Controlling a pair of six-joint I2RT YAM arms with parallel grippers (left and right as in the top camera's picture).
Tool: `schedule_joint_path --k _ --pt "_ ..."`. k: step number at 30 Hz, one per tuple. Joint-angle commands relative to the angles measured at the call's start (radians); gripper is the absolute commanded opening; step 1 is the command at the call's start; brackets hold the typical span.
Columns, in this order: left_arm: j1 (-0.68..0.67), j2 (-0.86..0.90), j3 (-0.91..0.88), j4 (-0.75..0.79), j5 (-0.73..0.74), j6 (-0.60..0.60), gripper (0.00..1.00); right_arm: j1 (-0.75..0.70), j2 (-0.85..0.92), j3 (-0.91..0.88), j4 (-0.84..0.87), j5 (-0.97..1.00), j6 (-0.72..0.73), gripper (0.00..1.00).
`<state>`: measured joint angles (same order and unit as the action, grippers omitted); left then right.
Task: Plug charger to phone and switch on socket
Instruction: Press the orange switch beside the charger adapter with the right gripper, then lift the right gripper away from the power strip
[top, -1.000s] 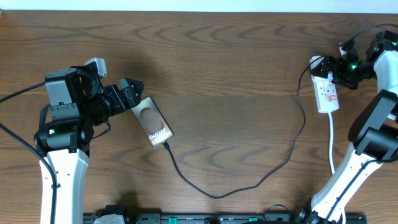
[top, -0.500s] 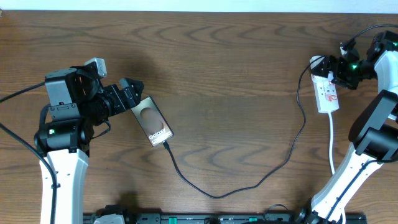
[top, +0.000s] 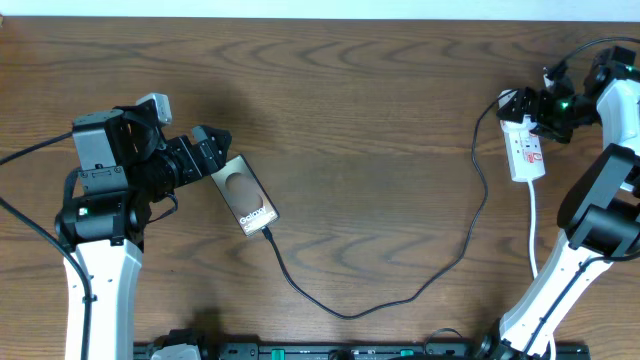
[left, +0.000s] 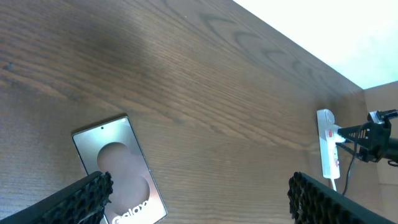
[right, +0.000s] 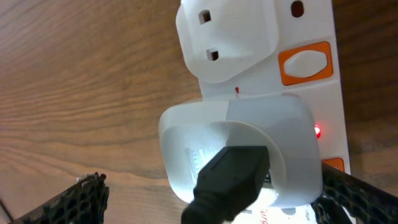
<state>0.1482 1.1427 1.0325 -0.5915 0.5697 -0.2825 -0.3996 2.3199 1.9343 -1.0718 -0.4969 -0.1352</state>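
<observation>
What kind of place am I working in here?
Probably a robot test bench, not a home: a wood-grain table, two robot arms standing at it, and only a phone, its charger cable and a white power strip laid out.

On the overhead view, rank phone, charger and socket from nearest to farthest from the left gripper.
1. phone, right beside the left gripper.
2. charger, its tip at the phone's far end.
3. socket, far right side.

I'm watching the wooden table (top: 350, 100) carrying the phone (top: 246, 197) just ahead of my left gripper (top: 213, 155), the socket (top: 527, 160) lying under my right gripper (top: 528, 112), and the charger (top: 350, 316) trailing between them.
</observation>
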Motion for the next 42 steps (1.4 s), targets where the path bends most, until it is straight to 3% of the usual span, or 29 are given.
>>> schedule_joint_path --k 1,7,28,42 --pt "-0.003 -0.006 0.032 -0.002 -0.005 0.021 0.92 0.061 0.023 -0.045 -0.004 -0.002 0.089 0.99" --pt "-0.003 -0.006 0.032 -0.003 -0.005 0.020 0.92 0.024 0.020 -0.041 0.006 0.103 0.171 0.99" --pt "-0.003 -0.006 0.032 -0.006 -0.005 0.020 0.92 -0.079 -0.187 -0.030 -0.080 0.160 0.138 0.99" --pt "-0.003 -0.006 0.032 -0.006 -0.005 0.020 0.92 -0.071 -0.469 -0.030 -0.338 0.466 0.194 0.99"
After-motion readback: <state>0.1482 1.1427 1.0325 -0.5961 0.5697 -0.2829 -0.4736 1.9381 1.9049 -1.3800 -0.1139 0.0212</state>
